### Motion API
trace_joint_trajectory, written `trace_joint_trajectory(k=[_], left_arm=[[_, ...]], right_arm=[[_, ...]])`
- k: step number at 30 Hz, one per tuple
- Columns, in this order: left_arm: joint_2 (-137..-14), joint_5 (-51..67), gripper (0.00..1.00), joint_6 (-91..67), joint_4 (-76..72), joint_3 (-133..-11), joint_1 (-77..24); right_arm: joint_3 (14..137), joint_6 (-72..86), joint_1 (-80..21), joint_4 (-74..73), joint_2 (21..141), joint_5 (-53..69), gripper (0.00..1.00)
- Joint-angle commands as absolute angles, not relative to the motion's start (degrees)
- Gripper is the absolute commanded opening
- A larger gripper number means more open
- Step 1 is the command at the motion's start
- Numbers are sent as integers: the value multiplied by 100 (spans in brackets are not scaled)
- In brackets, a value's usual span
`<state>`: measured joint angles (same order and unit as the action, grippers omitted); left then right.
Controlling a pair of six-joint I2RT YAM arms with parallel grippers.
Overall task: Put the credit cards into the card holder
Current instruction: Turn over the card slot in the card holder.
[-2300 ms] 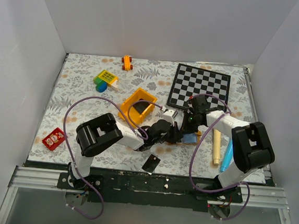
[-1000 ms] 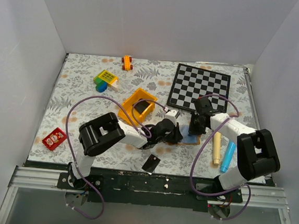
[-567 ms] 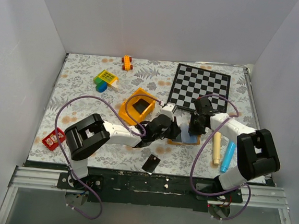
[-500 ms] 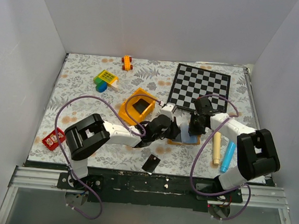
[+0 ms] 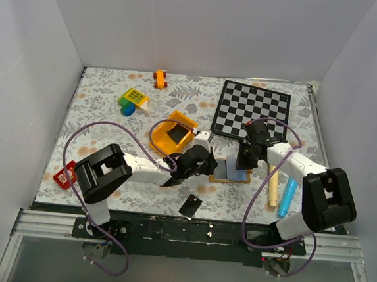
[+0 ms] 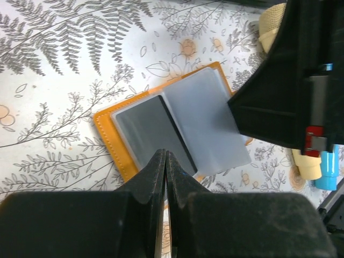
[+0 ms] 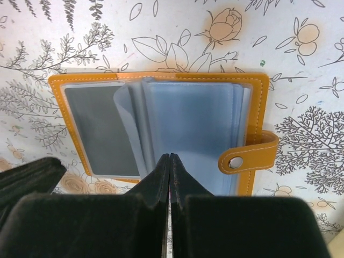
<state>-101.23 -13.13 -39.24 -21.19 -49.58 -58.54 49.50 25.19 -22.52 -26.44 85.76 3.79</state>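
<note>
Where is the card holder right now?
In the top view, the card holder lies open on the table just right of centre, between the left gripper and right gripper, nearer than the chequered board.

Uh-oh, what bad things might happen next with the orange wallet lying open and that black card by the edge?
The card holder lies open with loose clear sleeves; one curls up and might flop over a pocket. The left gripper and right gripper, both shut, hang close over it and might bump or shove it. The black card lies at the table's near edge; a nudge might knock it off.
</note>
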Motion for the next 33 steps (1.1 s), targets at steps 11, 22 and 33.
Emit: trace_joint_trajectory(k=[11, 22, 33], left_arm=[[-9572, -1661, 0, -4034, -1942, -4685, -5687], [-9062, -1767, 0, -3753, -1898, -4447, -5546], [-9088, -1723, 0, -3727, -1872, -4483, -5546]], right_arm=[[5282, 2303, -2259, -2409, 8577, 1643, 1], [5475, 2145, -2417, -2259, 9175, 2180, 1], [5493, 2074, -2558, -2417, 9554, 1617, 1]])
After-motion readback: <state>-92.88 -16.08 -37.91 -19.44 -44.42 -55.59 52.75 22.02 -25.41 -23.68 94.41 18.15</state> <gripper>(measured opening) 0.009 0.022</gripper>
